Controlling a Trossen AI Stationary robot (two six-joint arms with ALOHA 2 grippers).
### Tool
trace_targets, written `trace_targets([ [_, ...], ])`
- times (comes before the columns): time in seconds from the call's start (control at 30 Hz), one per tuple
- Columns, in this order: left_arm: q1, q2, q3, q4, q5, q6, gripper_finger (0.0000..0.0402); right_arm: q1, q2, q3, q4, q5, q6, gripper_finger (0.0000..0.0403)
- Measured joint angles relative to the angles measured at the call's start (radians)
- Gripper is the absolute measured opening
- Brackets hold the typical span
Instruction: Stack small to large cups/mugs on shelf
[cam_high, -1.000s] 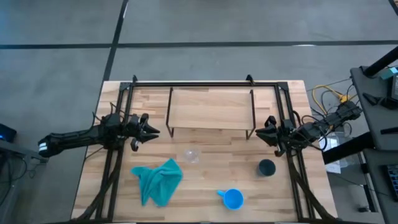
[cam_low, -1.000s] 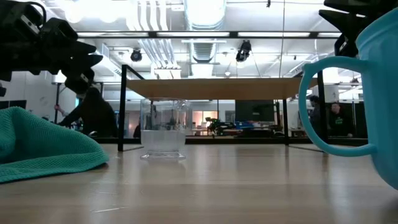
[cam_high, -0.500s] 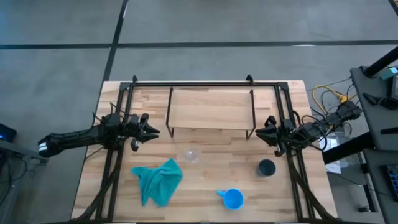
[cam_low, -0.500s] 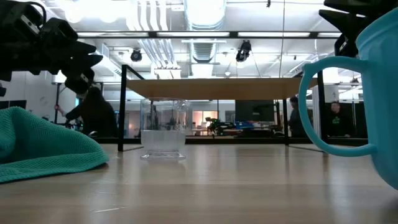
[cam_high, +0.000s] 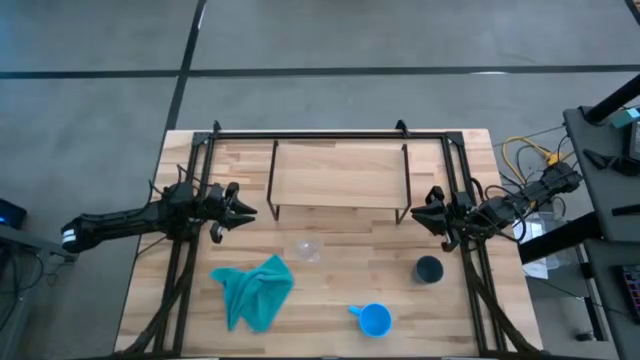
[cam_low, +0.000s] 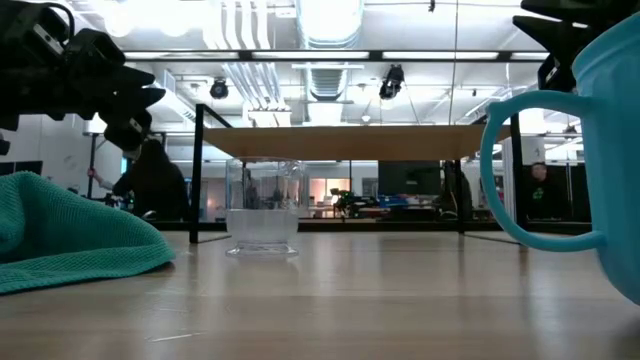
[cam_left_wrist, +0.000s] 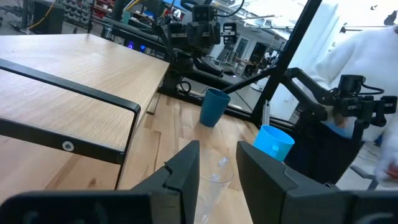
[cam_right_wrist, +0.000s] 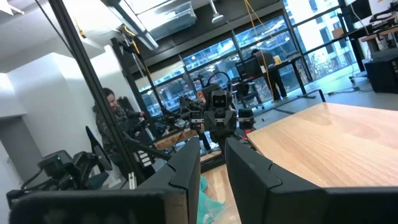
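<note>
Clear cup (cam_high: 308, 249) on counter (cam_high: 330, 300) just before shelf (cam_high: 340, 176); navy cup (cam_high: 429, 269) toward right, blue mug (cam_high: 375, 320) at near edge, teal cloth (cam_high: 254, 290) left. Shelf bare. Left claw (cam_high: 247, 211), right claw (cam_high: 418, 214) flank shelf ends, fingers slightly apart, holding nothing.

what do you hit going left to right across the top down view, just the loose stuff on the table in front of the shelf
teal cloth → small clear cup → bright blue mug → dark navy cup
</note>
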Motion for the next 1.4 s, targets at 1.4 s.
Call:
trace_targets([
  [1.4, 0.0, 0.003, 0.0, 0.079, -0.135, -0.002, 0.0093, 0.0, -0.002, 0.0, 0.127, 0.11, 0.246, 0.0079],
])
